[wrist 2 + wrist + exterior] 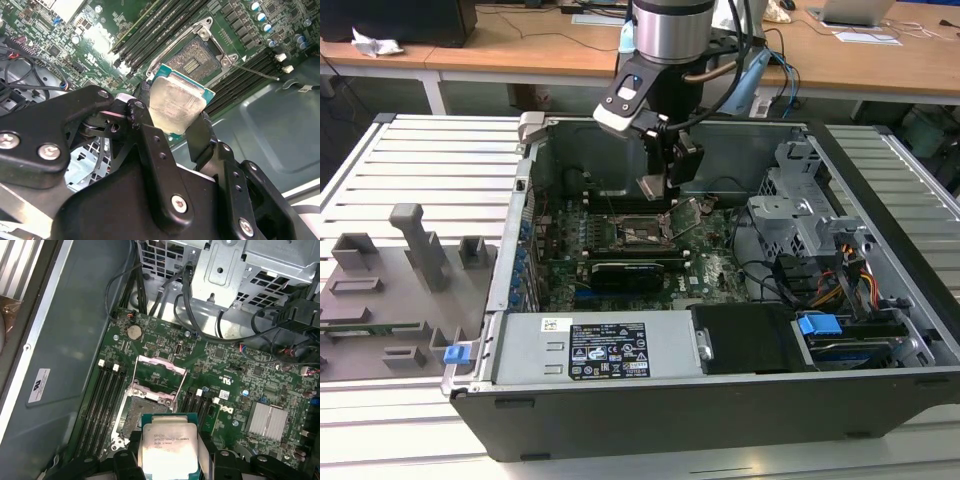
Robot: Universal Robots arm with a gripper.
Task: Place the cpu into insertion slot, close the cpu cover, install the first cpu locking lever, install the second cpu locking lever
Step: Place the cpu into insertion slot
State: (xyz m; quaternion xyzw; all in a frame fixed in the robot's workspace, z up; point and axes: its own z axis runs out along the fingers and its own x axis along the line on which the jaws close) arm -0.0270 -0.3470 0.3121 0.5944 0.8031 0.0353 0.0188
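While gripper (pixel 172 117) clamps cpu (pixel 177 100), case (pixel 720 405) rests on slatted table (pixel 430 160), desks (pixel 520 45) behind.

cpu (pixel 176 106): silvery-grey top, teal-green rim
fingers (pixel 151 142): matte black
board (pixel 715 268): dark green, speckled with silver parts
cover (pixel 162 364): silvery metal
case (pixel 720 420): dark grey
surface (pixel 430 150): pale grey, ribbed in stripes
clip (pixel 817 324): bright blue

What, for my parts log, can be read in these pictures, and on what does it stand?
Nothing is clear enough to quote.
cpu: grey lines of print on its top, too blurred to read.
power supply label: dense print, too small to read.
case-wall sticker: a dark mark, unreadable.
board: white markings, too small to read.
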